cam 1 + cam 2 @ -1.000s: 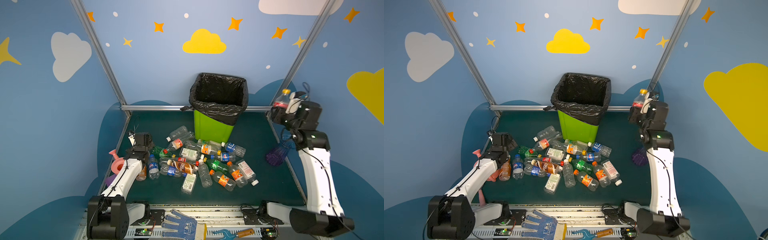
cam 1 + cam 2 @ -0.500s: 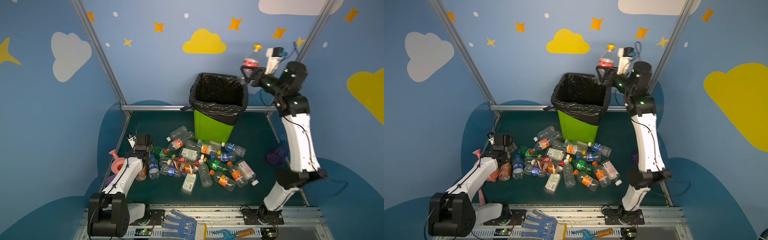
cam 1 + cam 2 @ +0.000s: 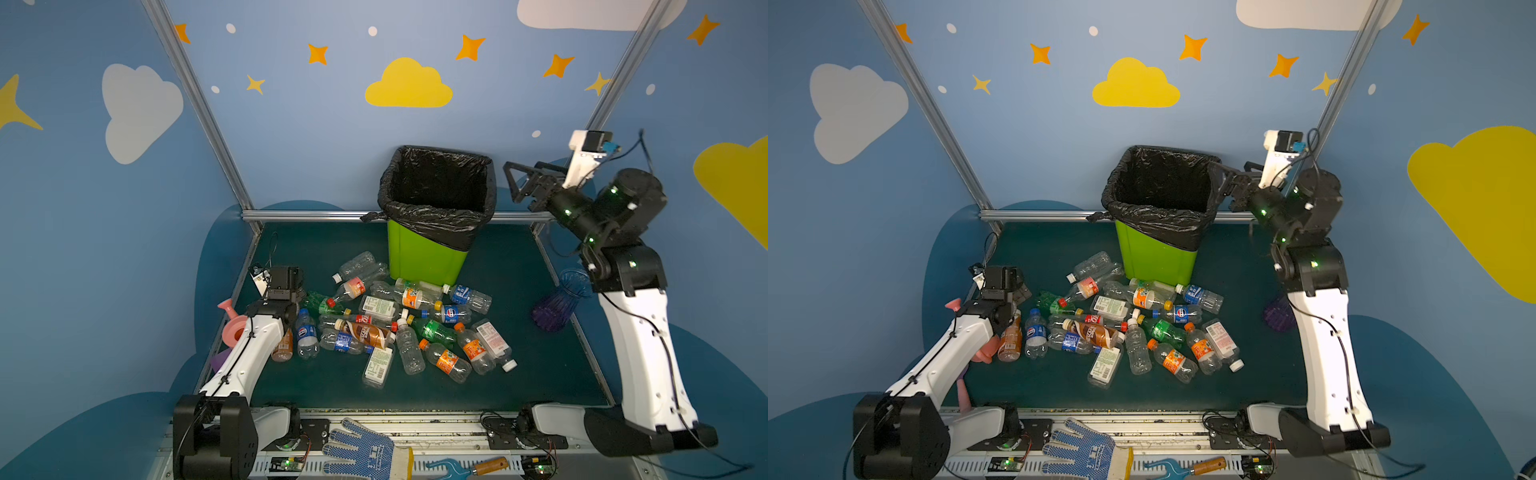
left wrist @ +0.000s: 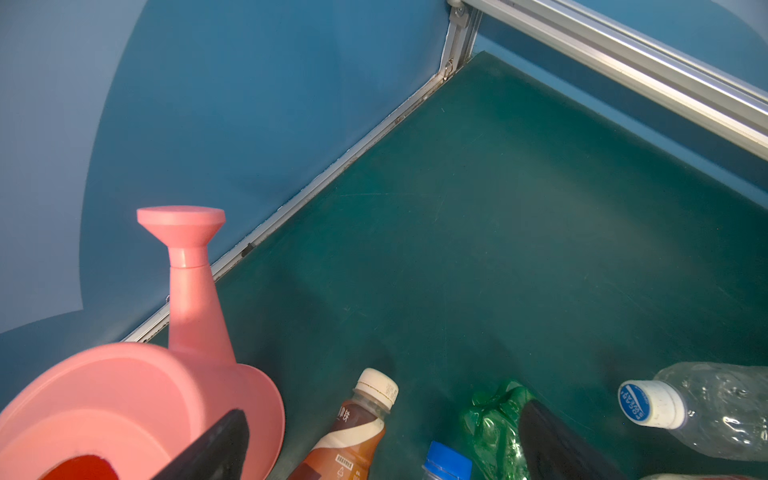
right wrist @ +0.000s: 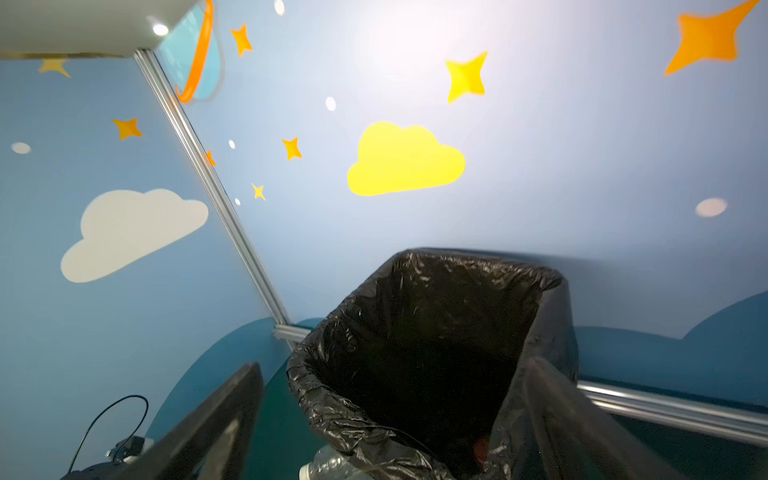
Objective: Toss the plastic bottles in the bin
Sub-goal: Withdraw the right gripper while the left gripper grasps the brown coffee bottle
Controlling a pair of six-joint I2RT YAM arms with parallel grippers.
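Both wide open – right jaws beside bin [image 3: 424, 257] rim, left jaws raised above plastic bottles [image 3: 434, 330].

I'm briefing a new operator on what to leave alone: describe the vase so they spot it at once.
Start at the lime-green bin at the back of the green mat. Go right to the mat's edge, beside the right arm: the vase sits there alone. It is ribbed and blue-purple, well apart from the plastic bottles.
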